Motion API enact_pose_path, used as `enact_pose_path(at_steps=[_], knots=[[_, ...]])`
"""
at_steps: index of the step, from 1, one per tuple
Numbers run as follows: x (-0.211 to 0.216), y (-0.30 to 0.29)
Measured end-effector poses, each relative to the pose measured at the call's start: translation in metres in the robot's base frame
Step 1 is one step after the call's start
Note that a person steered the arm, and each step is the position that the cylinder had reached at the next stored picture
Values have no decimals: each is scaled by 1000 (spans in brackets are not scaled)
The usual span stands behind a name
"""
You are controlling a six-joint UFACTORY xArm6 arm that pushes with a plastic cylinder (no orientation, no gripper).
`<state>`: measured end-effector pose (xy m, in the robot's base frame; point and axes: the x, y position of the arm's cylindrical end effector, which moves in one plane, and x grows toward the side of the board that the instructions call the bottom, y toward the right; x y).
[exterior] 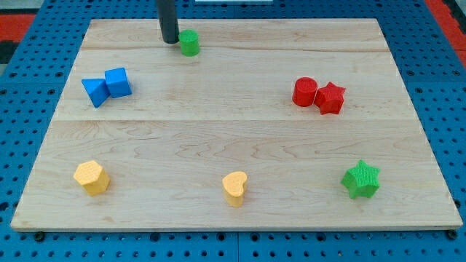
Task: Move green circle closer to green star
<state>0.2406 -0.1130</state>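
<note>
The green circle (189,42) sits near the view's top edge of the wooden board, left of centre. The green star (361,179) lies far off at the view's bottom right. My tip (170,41) stands just to the left of the green circle, very close to it or touching it. The dark rod rises from the tip out of the view's top.
A blue triangle (94,90) and blue cube (118,81) touch at the left. A red circle (304,92) and red star (330,97) touch at the right. A yellow hexagon (92,177) and yellow heart (234,188) lie along the bottom. The board (233,138) rests on blue pegboard.
</note>
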Motion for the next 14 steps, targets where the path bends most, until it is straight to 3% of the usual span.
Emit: enact_pose_path(at_steps=[2, 4, 8, 12, 14], knots=[[25, 21], [21, 80], [22, 128], [124, 137], [160, 111]])
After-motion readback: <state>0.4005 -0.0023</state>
